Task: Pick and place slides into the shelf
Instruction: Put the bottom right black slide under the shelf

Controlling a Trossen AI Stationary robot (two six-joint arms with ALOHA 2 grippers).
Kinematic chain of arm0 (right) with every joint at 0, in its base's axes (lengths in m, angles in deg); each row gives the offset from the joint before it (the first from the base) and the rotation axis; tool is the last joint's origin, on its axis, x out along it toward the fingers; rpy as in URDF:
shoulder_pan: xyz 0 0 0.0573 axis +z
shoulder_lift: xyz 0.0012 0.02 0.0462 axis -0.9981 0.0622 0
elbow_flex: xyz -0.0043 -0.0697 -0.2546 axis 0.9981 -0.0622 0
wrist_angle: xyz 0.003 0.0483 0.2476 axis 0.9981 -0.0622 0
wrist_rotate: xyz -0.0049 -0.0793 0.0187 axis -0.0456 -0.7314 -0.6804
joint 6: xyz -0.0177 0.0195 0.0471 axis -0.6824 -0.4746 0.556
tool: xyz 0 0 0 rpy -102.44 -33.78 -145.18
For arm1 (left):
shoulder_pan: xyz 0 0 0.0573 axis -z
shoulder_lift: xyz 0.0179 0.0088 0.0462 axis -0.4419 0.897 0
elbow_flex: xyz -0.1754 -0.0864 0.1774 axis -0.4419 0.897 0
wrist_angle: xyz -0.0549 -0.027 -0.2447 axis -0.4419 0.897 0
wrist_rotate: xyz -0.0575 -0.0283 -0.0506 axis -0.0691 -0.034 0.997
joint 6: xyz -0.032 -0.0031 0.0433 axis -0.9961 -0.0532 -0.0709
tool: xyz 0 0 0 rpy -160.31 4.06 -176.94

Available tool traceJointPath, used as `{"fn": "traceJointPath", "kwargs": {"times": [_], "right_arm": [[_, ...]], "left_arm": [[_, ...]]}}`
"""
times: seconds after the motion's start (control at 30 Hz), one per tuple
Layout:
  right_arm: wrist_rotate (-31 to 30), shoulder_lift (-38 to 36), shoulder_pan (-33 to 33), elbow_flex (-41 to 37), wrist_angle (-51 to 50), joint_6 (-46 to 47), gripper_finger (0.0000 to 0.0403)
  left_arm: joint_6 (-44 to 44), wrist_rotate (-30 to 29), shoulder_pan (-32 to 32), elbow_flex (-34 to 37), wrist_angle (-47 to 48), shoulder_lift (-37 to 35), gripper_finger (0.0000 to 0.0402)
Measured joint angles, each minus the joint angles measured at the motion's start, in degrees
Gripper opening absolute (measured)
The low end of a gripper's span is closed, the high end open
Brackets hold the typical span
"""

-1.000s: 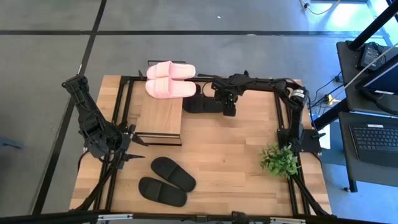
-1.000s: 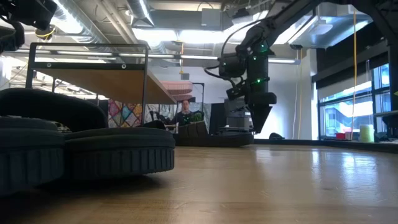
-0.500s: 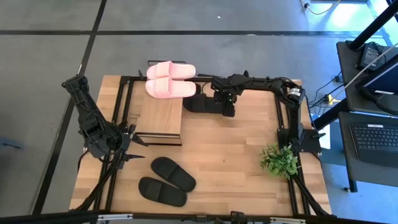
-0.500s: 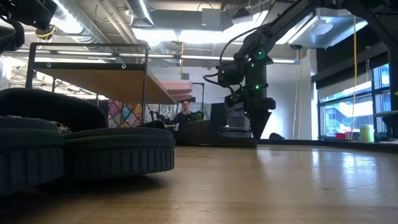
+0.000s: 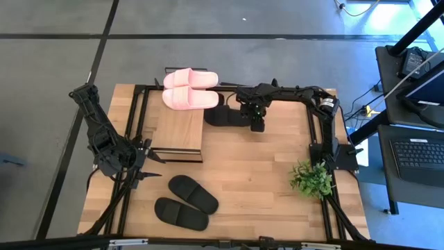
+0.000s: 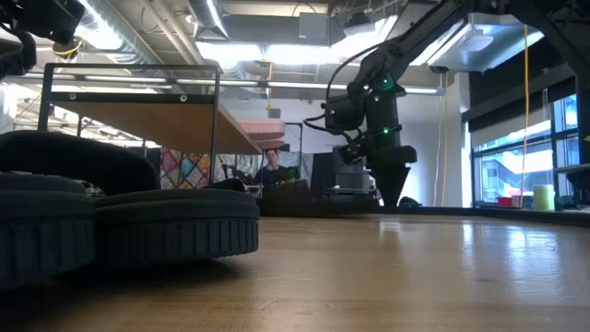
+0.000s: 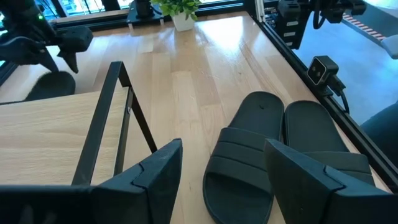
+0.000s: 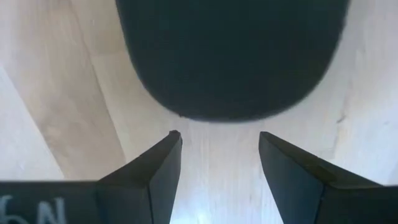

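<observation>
- Right gripper (image 5: 257, 126), fingers spread wide and empty, hangs low at the end of a black slide (image 5: 227, 117) near the bench's far edge, beside the shelf (image 5: 179, 128).
- Pick-up step: it needs to close on that slide.
- Left gripper (image 5: 149, 168) waits open near the other black pair (image 5: 185, 202).

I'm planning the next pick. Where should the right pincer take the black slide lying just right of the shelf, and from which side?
Probably its rounded end, from above. The right pincer hangs open, pointing down at the table just off that end of the black slide, which lies flat beside the shelf. The thin flat edge there should fit between the fingers; the strap isn't clearly visible.
</observation>
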Motion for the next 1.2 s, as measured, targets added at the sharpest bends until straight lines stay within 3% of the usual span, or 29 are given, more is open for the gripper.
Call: {"fn": "traceJointPath", "kwargs": {"times": [0.17,0.87,1.2], "right_arm": [[0.0,-0.1,0.0,0.1,0.3,0.5,0.0214],[2.6,0.0,3.7,0.2,18.2,-0.3,0.0214],[2.5,4.8,5.2,0.3,25.8,1.5,0.0214]], "left_arm": [[0.0,0.0,0.0,0.0,0.0,0.0,0.0217],[0.0,0.0,0.0,0.0,0.0,0.0,0.0217],[0.0,0.0,0.0,0.0,0.0,0.0,0.0217]]}}
